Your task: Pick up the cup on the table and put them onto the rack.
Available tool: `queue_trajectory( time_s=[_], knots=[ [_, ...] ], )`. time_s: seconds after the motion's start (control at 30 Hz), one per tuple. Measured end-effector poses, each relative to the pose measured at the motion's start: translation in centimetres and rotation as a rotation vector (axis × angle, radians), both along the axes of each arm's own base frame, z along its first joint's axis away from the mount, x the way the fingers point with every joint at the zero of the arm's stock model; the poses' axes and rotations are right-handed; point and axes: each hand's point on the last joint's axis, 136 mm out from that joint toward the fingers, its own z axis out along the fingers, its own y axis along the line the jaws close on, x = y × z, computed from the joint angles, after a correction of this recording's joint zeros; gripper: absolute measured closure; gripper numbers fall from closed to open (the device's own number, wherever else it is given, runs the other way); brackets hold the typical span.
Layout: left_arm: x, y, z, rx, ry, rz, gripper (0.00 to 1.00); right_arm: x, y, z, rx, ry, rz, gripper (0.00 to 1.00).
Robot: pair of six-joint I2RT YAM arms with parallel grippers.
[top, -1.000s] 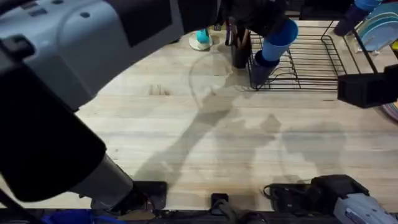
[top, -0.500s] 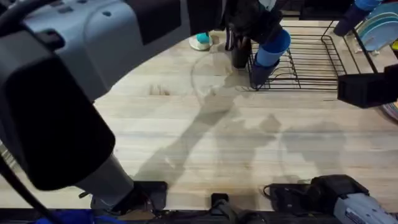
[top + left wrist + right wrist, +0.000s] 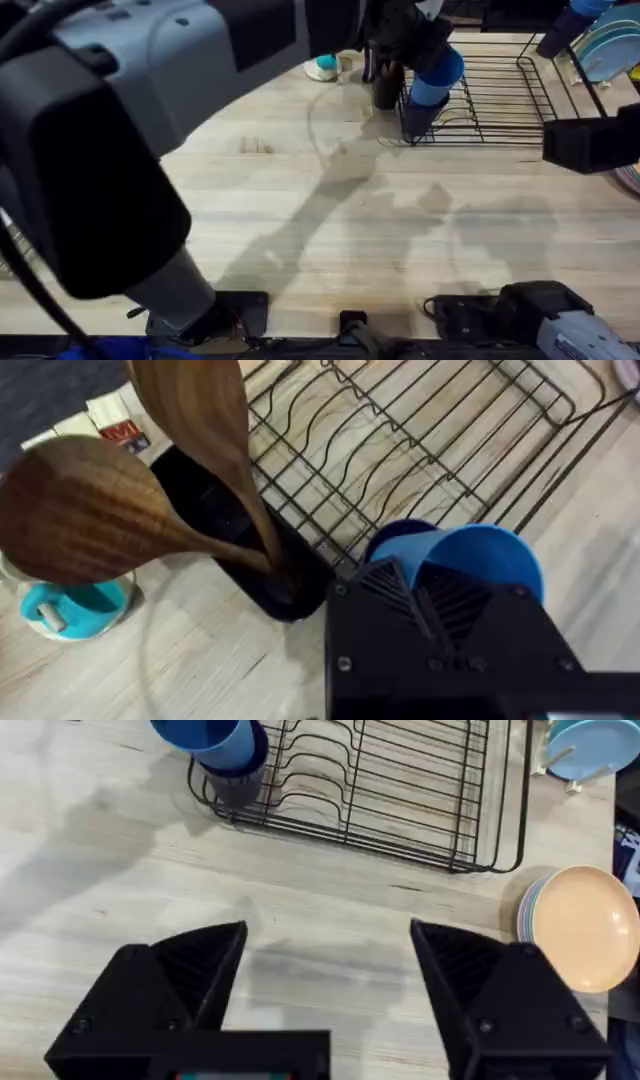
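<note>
My left gripper (image 3: 418, 42) reaches over the near left corner of the black wire rack (image 3: 505, 95) and is shut on the bright blue cup (image 3: 437, 74). That cup hangs tilted just above the dark navy cup (image 3: 415, 115), which stands in the rack's corner. The left wrist view has the bright blue cup (image 3: 470, 560) right at my fingers, the navy rim (image 3: 395, 535) behind it. My right gripper (image 3: 320, 970) hovers open over bare table in front of the rack (image 3: 400, 790), holding nothing. Both cups (image 3: 215, 745) sit at that view's far edge.
A black utensil holder (image 3: 250, 550) with wooden spoons (image 3: 90, 510) stands right beside the rack's left end. A small teal mug (image 3: 75, 605) sits past it. Stacked plates (image 3: 585, 925) lie to the right of the rack, a blue plate (image 3: 580, 750) farther back.
My left gripper has carried the bright blue cup down and slightly left, closer onto the navy cup. The right arm has stayed still.
</note>
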Motion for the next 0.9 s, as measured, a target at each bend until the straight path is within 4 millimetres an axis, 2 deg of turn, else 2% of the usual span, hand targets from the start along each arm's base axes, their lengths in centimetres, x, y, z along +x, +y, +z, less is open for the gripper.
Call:
queue_trajectory(
  time_s=[0.33,0.57,0.73,0.9],
  knots=[
    [0.2,-0.1,-1.2,0.015,0.019,0.0,0.961,0.0,0.0,0.0,0.0,0.0,0.0,0.009],
    [0.5,-0.4,-3.4,0.041,0.053,0.0,0.961,0.0,0.0,0.0,0.0,0.0,0.0,0.01],
    [0.5,-0.4,-3.7,0.044,0.057,0.0,0.958,0.0,0.0,0.0,0.0,0.0,0.0,0.009],
    [0.6,-0.5,-3.6,0.041,0.053,0.0,0.868,0.0,0.0,0.0,0.0,0.0,0.0,0.01]
  ],
)
